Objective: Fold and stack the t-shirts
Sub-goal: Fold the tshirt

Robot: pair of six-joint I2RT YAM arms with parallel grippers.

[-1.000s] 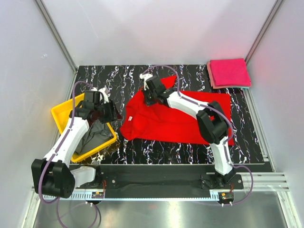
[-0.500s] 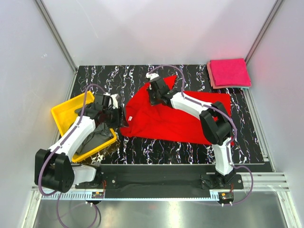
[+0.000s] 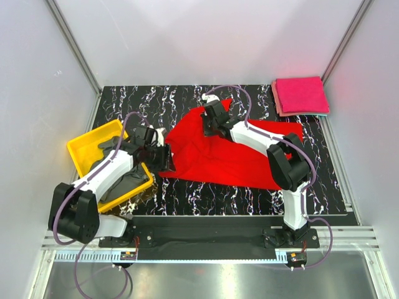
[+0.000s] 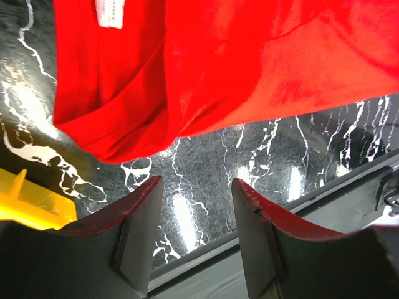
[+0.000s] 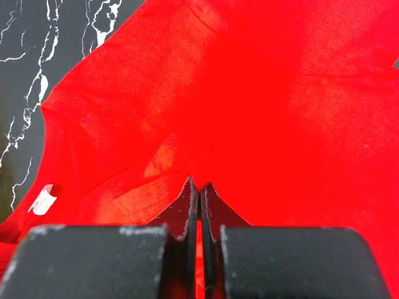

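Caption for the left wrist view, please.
Open left gripper hovers over the marbled table, just short of the red t-shirt edge.

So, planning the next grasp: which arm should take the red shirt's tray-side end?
Probably left: the left claw hangs open beside that end of the red shirt; the right claw is shut above its cloth.

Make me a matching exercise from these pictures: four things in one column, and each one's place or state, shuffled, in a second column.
Column one
1. bright red cloth t-shirt
2. folded magenta-pink cloth shirts
3. dark grey cloth shirt
4. left gripper

Column two
A. far right corner of the black marbled table
B. open, holding nothing
C. in the yellow plastic tray
D. spread mid-table, beneath the shut right gripper

Pairs: 1-D, 2-A, 3-C, 4-B
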